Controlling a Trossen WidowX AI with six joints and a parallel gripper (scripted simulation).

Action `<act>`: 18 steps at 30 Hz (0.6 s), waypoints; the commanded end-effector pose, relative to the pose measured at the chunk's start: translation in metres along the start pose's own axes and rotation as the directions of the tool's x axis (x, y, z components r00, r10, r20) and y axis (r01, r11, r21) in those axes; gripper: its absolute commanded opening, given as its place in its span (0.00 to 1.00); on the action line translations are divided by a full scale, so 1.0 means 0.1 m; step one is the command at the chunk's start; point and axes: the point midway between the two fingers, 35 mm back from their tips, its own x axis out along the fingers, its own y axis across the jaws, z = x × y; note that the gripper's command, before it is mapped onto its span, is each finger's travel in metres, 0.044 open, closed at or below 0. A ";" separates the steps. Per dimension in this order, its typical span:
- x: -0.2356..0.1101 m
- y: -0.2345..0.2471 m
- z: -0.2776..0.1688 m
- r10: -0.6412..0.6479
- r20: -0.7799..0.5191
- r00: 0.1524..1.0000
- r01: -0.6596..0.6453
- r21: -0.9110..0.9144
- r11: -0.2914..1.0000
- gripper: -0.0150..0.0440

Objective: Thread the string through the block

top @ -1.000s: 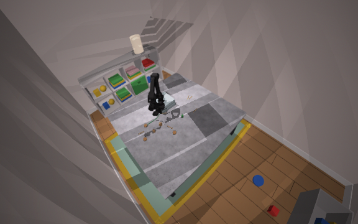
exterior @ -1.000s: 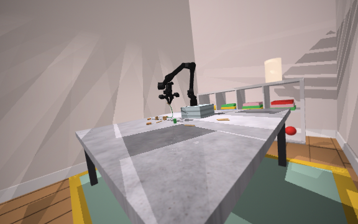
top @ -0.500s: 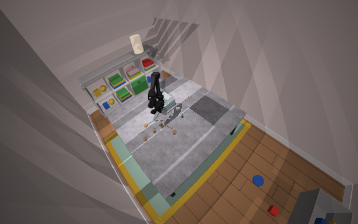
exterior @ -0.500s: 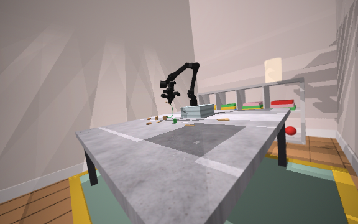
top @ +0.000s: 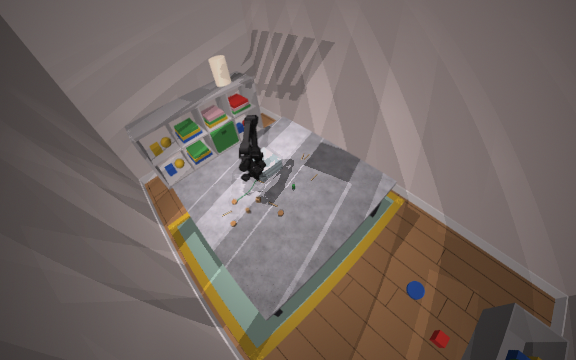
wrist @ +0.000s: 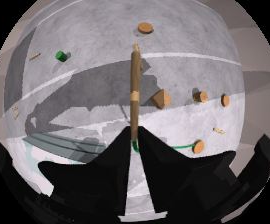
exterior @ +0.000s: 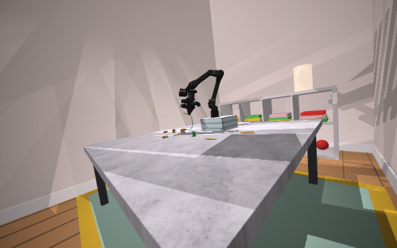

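1. We see the stick as a thin, light-brown wooden rod, standing out lengthwise from the gripper in the wrist view, with a green string leaving its held end.
2. The gripper is clamped narrowly on the stick, which is lifted clear above the table.
3. The string curves down to a round wooden button lying on the table.
4. The wooden block sits on the table just right of the stick's line in the wrist view; we cannot make out its hole.
5. In the wrist view we count three more round wooden discs: one beyond the stick's tip and two to the right.
6. We count one small green object at the left and several loose sticks, too small to count surely.
7. The arm rises from its base, bends at the elbow, and points its wrist down over the table beside a pale box.
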 end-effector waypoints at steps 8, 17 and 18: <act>0.00 0.05 -0.09 -0.060 -0.008 0.998 0.061 0.201 0.978 0.25; -0.02 0.08 -0.13 -0.104 -0.028 0.994 0.108 0.346 0.932 0.25; -0.02 0.09 -0.14 -0.113 -0.031 0.993 0.116 0.372 0.921 0.25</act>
